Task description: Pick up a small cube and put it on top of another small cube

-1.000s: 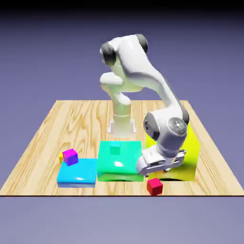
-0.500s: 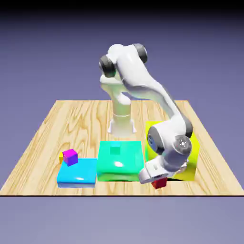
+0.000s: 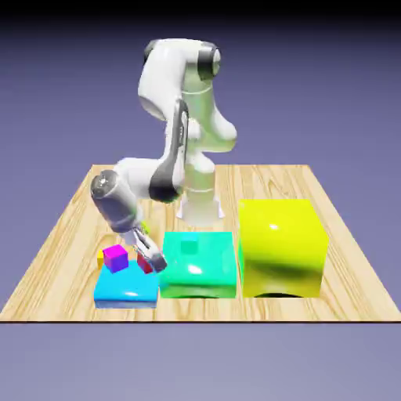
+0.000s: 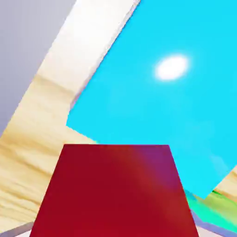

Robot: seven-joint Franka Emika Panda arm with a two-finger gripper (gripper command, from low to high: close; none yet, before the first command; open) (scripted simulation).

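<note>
While the arm hangs over the exterior view's left side of the table point(image 3: 70, 227), the risks gather around a small landing spot. Farthest left, the magenta cube point(image 3: 116, 257) sits on the back-left part of the flat cyan block point(image 3: 127, 287), with a sliver of an orange thing point(image 3: 100, 258) just behind its left edge. Just to its right, the gripper point(image 3: 147, 262) is closed on the red cube point(image 3: 145, 265), which hangs above the cyan block, close beside the magenta cube and not yet over it. In the hand view the red cube point(image 4: 113, 192) fills the lower frame between the jaws, hiding the fingertips, with cyan surface beyond it.

From here, a sideways approach that runs too low would likely knock the magenta cube along or off the cyan block. A release that is off-centre could let the red cube tip and slide down, since both tops are tiny. Further right stands the green block point(image 3: 197, 266), close enough for the hand to brush.

Being a cube, the red one has no long axis; in the exterior view it looks tilted with the slanting hand, so it probably needs levelling before release.
</note>
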